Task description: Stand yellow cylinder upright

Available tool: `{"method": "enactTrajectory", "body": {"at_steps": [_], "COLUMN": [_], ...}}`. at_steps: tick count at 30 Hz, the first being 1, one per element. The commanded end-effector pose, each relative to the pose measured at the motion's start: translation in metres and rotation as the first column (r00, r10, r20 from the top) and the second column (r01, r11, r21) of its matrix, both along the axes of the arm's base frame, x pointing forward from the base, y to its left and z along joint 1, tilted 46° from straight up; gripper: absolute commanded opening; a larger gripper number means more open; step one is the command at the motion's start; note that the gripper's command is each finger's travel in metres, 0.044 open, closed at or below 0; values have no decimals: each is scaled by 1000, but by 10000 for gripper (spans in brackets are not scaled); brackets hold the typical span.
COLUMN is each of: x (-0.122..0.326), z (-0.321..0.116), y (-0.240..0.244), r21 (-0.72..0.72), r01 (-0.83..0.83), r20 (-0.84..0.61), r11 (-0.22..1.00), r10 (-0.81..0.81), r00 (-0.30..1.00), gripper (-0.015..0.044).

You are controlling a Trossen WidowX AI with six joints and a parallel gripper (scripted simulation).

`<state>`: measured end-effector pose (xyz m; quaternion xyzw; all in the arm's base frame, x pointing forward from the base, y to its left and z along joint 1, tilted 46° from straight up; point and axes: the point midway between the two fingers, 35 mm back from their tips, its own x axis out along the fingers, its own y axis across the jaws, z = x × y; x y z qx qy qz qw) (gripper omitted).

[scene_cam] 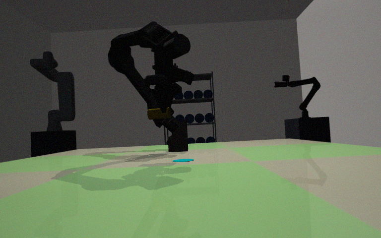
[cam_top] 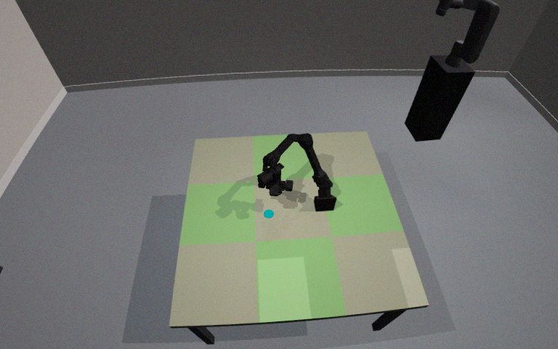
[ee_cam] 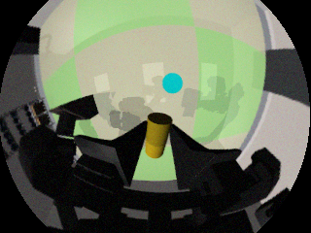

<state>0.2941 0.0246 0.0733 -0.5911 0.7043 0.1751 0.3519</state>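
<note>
I observe the jaws [cam_top: 275, 190] [scene_cam: 165, 110] clenched on the yellow cylinder [scene_cam: 156, 113] [ee_cam: 157, 138], which is held near horizontal, raised above the bench [cam_top: 221, 283] [scene_cam: 196, 213] [ee_cam: 136, 46]. The cyan circle [cam_top: 268, 214] [scene_cam: 183, 160] [ee_cam: 172, 83] lies flat on the bench, apart from the cylinder. From the top view I cannot discern the cylinder.

You won't find any text, label, brand, number or sign that can be read in any of these views.
</note>
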Motion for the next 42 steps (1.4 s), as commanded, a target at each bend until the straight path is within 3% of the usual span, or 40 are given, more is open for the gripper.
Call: {"method": "enactTrajectory", "body": {"at_steps": [1, 19, 42], "x": [9, 50, 44], "z": [-4, -29, -40], "y": [7, 32, 24], "r21": [1, 3, 144], "r01": [20, 126, 176], "r20": [20, 130, 85], "r11": [1000, 992, 974], "r10": [-20, -125, -190], "r00": [1000, 984, 978], "gripper": [105, 105, 105]}}
